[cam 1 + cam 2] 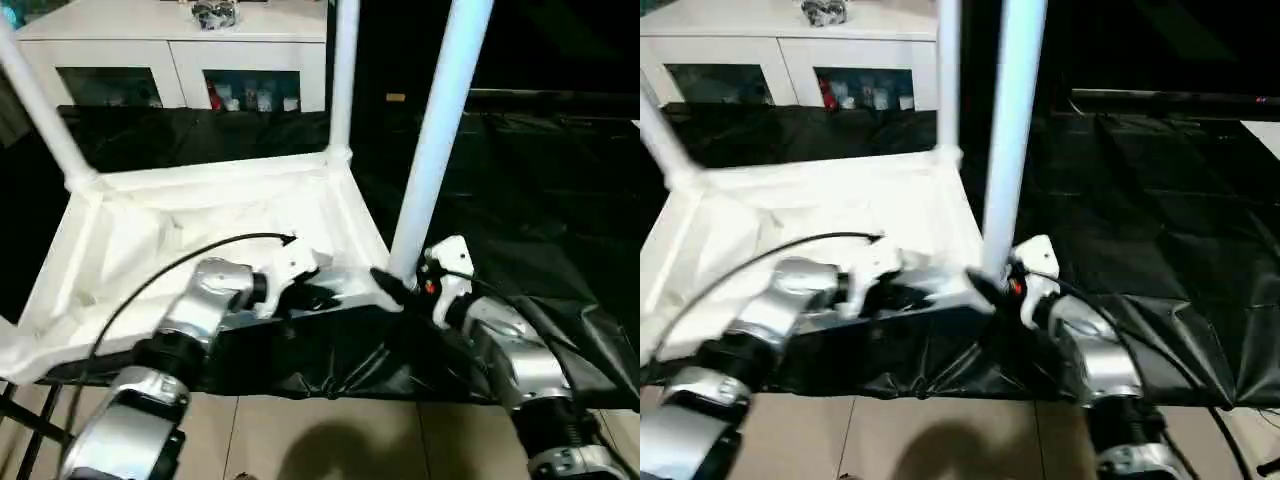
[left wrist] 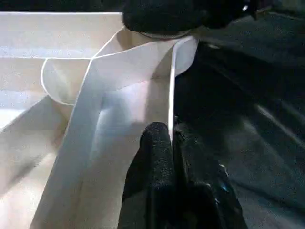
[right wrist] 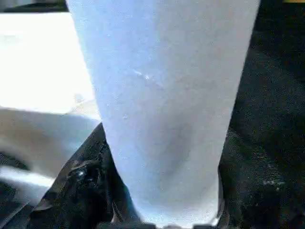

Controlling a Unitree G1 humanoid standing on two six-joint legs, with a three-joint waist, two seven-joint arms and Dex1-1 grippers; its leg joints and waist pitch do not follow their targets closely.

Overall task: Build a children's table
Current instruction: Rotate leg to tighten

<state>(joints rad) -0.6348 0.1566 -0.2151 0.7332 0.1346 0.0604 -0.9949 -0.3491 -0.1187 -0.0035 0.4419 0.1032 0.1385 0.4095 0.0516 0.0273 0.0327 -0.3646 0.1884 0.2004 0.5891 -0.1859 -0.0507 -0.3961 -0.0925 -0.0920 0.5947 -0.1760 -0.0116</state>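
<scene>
While the left gripper (image 2: pixel 171 143) pinches the tabletop (image 1: pixel 130 250) rim at lower centre, the right gripper (image 1: pixel 400 285) clasps the leg (image 1: pixel 440 130) base.

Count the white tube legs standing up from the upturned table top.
4: one leg at the far left corner, one at the far right corner, one at the near right corner. The fourth, at the near left corner, shows only its base.

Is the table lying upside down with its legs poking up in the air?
Yes, the white table top lies underside up on the black sheet, and the tube legs rise from its corner sockets.
</scene>
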